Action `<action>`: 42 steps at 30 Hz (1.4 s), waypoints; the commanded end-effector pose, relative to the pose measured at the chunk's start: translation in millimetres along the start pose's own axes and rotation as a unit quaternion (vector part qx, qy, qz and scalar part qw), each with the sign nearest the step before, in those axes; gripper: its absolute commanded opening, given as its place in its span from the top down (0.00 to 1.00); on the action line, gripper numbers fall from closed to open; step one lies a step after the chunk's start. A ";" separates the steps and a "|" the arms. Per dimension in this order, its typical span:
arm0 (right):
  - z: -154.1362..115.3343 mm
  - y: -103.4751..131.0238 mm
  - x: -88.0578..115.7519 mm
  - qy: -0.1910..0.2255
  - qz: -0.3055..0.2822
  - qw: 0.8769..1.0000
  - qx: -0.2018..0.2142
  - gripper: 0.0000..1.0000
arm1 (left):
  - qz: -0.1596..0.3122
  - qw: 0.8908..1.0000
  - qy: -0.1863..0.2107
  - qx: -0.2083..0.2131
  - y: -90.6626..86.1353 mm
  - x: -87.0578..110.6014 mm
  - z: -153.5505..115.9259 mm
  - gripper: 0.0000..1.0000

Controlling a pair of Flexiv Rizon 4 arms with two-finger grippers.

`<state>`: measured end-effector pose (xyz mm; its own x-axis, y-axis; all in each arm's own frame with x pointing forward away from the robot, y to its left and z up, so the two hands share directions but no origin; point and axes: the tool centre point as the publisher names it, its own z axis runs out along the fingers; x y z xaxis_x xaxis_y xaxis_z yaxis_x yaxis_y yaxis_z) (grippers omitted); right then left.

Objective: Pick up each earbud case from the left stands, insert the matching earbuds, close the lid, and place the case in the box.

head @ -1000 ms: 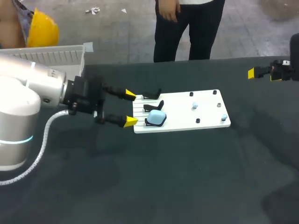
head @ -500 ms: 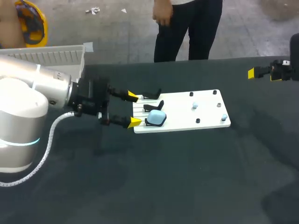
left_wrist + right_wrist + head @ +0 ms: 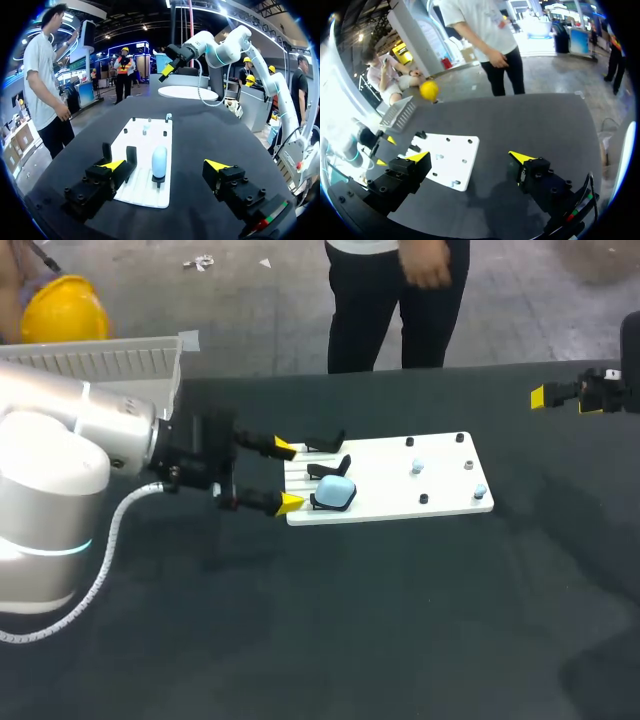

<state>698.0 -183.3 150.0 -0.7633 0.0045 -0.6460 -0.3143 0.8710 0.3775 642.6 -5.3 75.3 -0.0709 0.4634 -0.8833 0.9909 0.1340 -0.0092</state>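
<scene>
A light blue earbud case (image 3: 335,492) sits shut on the nearest black stand at the left end of a white board (image 3: 440,455). Two further black stands (image 3: 327,467) behind it are bare. Small earbuds (image 3: 417,468) rest on the board's right half. My left gripper (image 3: 285,476) is open just left of the board, its tips level with the stands. In the left wrist view the case (image 3: 159,161) lies ahead of my left gripper (image 3: 165,167), between the open fingers and untouched. My right gripper (image 3: 565,398) hangs open over the table's far right; in its own view the right gripper (image 3: 470,157) holds nothing.
A white slatted box (image 3: 110,360) stands at the back left, behind my left arm. The board (image 3: 445,160) lies to the left of my right gripper. Dark tabletop (image 3: 400,620) spreads in front of the board.
My left gripper has edged right, closer to the board's left end and the case. My right arm has not moved.
</scene>
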 end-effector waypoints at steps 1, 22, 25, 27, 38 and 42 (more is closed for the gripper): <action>0.8 -0.8 0.0 0.000 -0.001 1.000 -0.001 0.00 | -0.004 1.000 0.000 -0.013 1.0 4.8 14.5 0.00; 0.8 -0.8 0.0 0.000 -0.001 1.000 -0.001 0.00 | -0.006 1.000 -0.011 -0.019 13.8 17.4 51.1 0.07; 0.8 -0.8 0.0 0.000 -0.001 1.000 -0.001 0.00 | -0.004 1.000 -0.010 -0.018 12.8 18.0 54.9 0.13; 0.8 -0.8 0.0 0.000 -0.001 1.000 -0.001 0.00 | -0.004 1.000 -0.010 -0.018 12.4 18.2 56.4 0.17; 0.8 -0.8 0.0 0.000 -0.001 1.000 -0.001 0.00 | -0.002 1.000 -0.006 -0.014 11.2 21.8 66.0 0.29; 0.8 -0.8 0.0 0.000 -0.001 1.000 -0.001 0.00 | -0.002 1.000 -0.009 -0.009 11.1 23.0 69.3 0.33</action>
<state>698.0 -183.2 150.0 -0.7633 0.0045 -0.6460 -0.3143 0.8710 0.3775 656.7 -51.6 27.0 -0.0765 0.4527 -0.8884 0.9879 0.1547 -0.0062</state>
